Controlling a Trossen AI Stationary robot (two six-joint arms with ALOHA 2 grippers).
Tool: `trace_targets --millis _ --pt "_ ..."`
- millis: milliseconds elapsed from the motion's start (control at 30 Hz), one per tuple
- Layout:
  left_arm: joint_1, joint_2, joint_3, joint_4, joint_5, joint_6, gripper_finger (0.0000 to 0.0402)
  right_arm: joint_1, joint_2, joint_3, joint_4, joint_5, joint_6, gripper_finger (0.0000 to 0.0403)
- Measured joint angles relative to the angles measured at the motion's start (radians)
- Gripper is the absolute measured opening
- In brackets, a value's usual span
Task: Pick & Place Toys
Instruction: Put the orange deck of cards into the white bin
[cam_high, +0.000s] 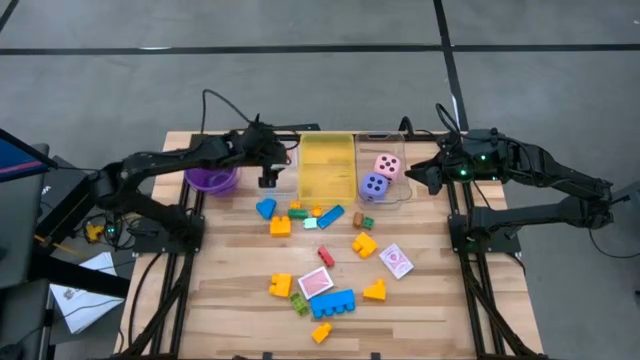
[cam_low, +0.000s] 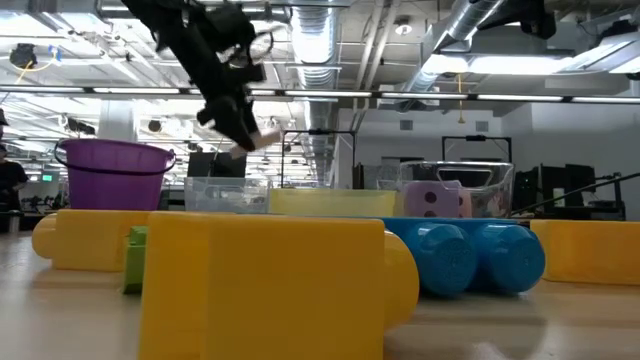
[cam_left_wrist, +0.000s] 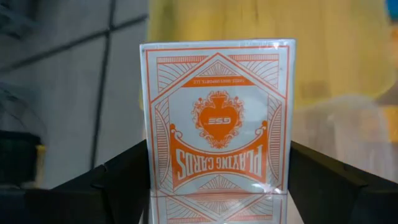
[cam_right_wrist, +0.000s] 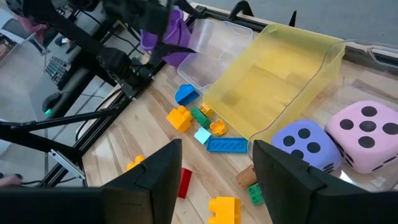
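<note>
Fingers of the left gripper (cam_high: 268, 181) pinch 1 deck of playing cards (cam_left_wrist: 216, 121), holding it in the air above the clear bin (cam_high: 283, 163) beside the yellow bin (cam_high: 327, 165). Fingers of the right gripper (cam_right_wrist: 211, 168) are spread and empty, near the bin holding the pink die (cam_high: 388, 165) and the purple die (cam_high: 373, 186). Loose blocks (cam_high: 333, 302) and 2 more card packs (cam_high: 396, 261) lie on the wooden surface (cam_high: 230, 270).
</note>
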Motion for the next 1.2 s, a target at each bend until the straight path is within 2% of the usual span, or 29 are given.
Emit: trace_targets --millis 233,433,633,1200 --pt "0.055 0.138 0.095 -0.047 0.024 0.089 0.0316 -0.018 0.000 0.000 0.000 -0.002 0.011 0.0189" --pt "0.096 0.222 0.160 -0.104 0.051 0.104 0.0316 -0.025 0.000 0.000 0.000 -0.005 0.012 0.0189" --pt "0.112 0.260 0.161 -0.141 0.095 0.104 0.0315 -0.025 0.000 0.000 0.000 -0.008 0.011 0.0189" --pt "0.112 0.318 0.160 -0.168 0.098 0.088 0.0316 -0.025 0.000 0.000 -0.004 -0.008 0.008 0.0189"
